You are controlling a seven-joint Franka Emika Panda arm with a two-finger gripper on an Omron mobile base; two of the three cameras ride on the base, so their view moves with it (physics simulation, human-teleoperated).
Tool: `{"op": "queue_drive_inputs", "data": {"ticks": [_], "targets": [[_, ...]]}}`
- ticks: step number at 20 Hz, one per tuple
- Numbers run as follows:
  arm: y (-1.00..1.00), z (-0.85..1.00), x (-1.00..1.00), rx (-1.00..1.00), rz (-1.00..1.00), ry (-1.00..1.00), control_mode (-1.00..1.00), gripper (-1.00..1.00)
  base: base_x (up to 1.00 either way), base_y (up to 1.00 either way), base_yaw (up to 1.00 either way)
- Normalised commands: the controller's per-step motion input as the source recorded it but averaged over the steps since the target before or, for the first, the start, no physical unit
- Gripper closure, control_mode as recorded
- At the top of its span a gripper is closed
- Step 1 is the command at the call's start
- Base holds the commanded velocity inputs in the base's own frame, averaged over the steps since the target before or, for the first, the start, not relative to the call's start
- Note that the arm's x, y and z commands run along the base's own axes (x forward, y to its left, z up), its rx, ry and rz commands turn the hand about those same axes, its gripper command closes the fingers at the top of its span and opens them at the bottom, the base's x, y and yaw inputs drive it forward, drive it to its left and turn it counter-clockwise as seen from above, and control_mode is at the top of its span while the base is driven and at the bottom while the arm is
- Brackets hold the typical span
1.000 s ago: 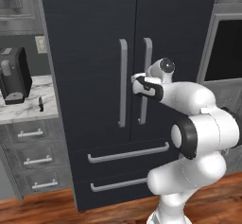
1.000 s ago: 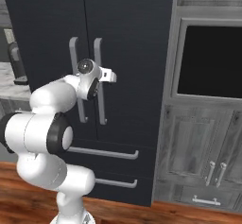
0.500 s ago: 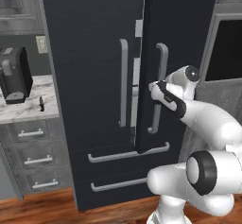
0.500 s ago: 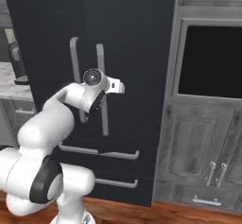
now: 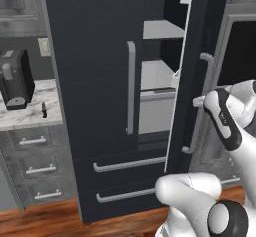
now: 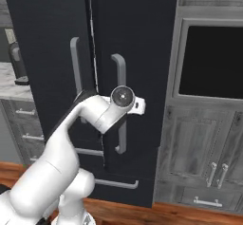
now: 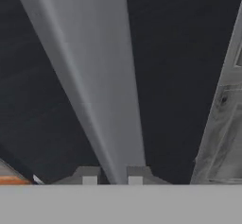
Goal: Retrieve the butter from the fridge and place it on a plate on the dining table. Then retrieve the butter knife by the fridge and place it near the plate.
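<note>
The dark fridge [image 5: 95,81] has its right door [image 5: 197,56] swung partly open, with white shelves [image 5: 157,76] showing inside. My gripper [image 5: 200,101] is shut on that door's long grey handle [image 5: 206,96]. From the right base the gripper [image 6: 137,106] sits against the handle [image 6: 121,77]. In the hand view the handle [image 7: 94,76] runs between my fingertips [image 7: 89,175], gripper [image 7: 112,176] closed around it. The butter knife [image 5: 44,110] stands small and dark on the marble counter left of the fridge. The butter, plate and dining table are out of view.
A black coffee machine [image 5: 15,81] stands on the counter [image 5: 25,118] above grey drawers [image 5: 35,168]. Right of the fridge are a dark oven window [image 6: 213,58] and grey wood-grain cabinets [image 6: 199,143]. The open door juts into the space before the cabinets.
The right fridge door has swung from closed to partly open, pulled by my hand on its handle. My arm has drawn back to the right. The shelves have come into sight.
</note>
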Motion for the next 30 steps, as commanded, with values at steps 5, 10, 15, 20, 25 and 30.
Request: {"op": "queue_drive_inputs", "data": {"ticks": [5,10,15,20,25,30], "targets": [[-0.38,0.00,-0.32,0.00,0.00,0.02,-1.00,1.00,0.00,0.00,0.00],[-0.02,0.00,-0.07,0.00,0.00,0.00,-1.00,-1.00,0.00,0.00,0.00],[-0.03,0.28,-0.69,-0.06,-0.20,-0.04,-1.00,-1.00,0.00,0.00,0.00],[0.01,0.79,-0.95,-0.30,-0.20,-0.01,-1.00,-1.00,0.00,0.00,0.00],[0.69,0.13,-0.82,-0.54,-0.12,0.16,-1.00,-1.00,0.00,0.00,0.00],[1.00,-0.01,-0.20,-0.57,-0.15,0.30,-1.00,-1.00,0.00,0.00,0.00]]}}
